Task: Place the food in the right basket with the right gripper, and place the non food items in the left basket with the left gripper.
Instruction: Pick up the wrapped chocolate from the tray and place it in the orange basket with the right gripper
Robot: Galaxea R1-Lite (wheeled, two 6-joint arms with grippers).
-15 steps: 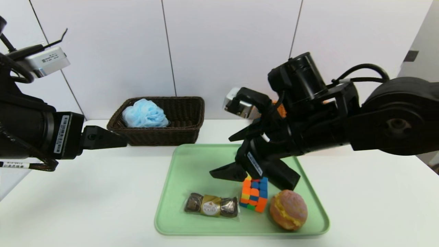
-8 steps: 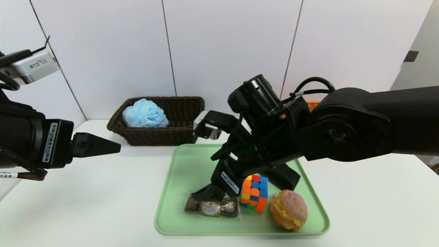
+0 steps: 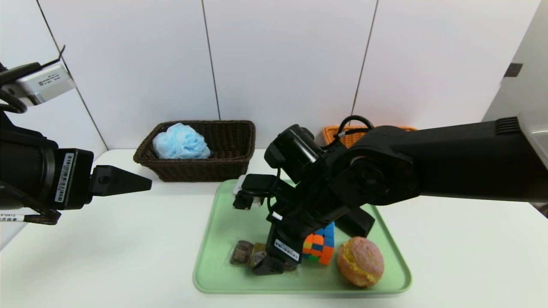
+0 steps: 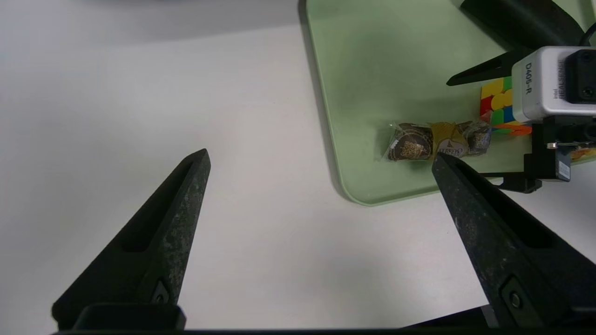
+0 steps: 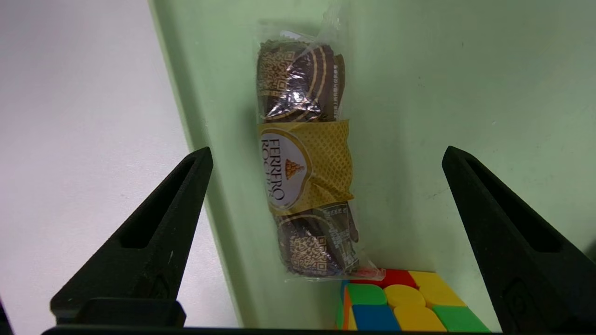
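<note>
White table [image 3: 107, 256], green tray [image 3: 222, 239] on it. My right end effector [image 5: 326, 195] hangs wide open over the chocolate pack [image 5: 302, 163] at the tray's near edge, cube [image 3: 319, 247] just beside. I judge this the food pickup: lower, close across the pack, carry to the orange basket [image 3: 332, 133]. Left end effector [image 4: 321, 163] open, idle off-tray.

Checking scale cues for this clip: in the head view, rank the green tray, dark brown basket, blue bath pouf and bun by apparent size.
1. Green tray, largest.
2. Dark brown basket.
3. Blue bath pouf.
4. Bun.
The pouf and bun look nearly alike; the bun lies nearer the camera, so their order is unsure.
</note>
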